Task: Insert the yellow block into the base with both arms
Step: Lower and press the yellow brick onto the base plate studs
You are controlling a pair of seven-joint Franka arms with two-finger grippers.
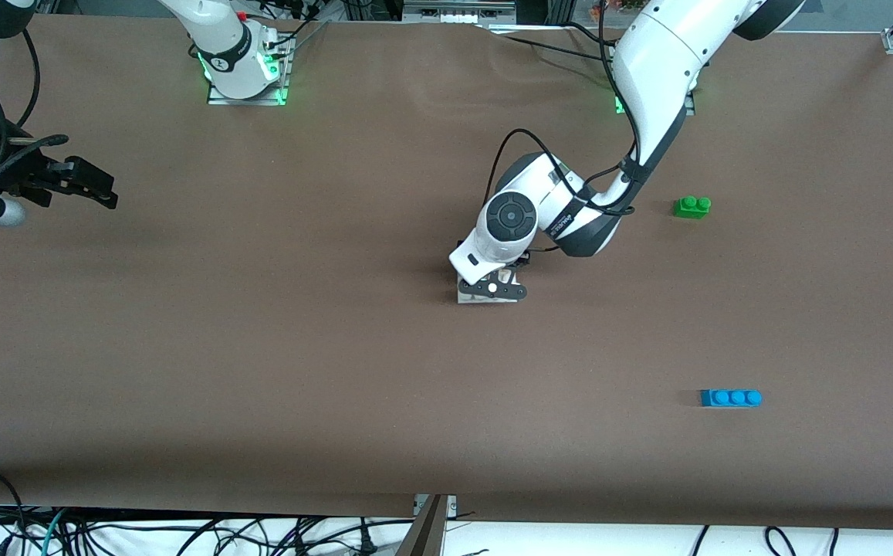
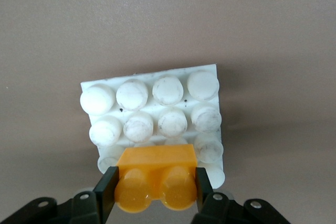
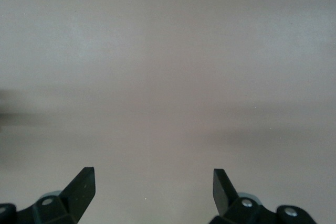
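The yellow block (image 2: 156,174) sits between the fingers of my left gripper (image 2: 156,183), which is shut on its two ends, studs toward the camera. It is over the edge row of studs on the white base (image 2: 152,98); I cannot tell whether it is pressed in. In the front view the left gripper (image 1: 492,289) is down at the table's middle over the base (image 1: 468,298), of which only a sliver shows, and the block is hidden by the hand. My right gripper (image 1: 103,189) waits open at the right arm's end of the table. It (image 3: 154,182) has only bare table below.
A green two-stud brick (image 1: 691,206) lies toward the left arm's end of the table. A blue three-stud brick (image 1: 731,398) lies nearer to the front camera at that same end. Brown table surface surrounds the base.
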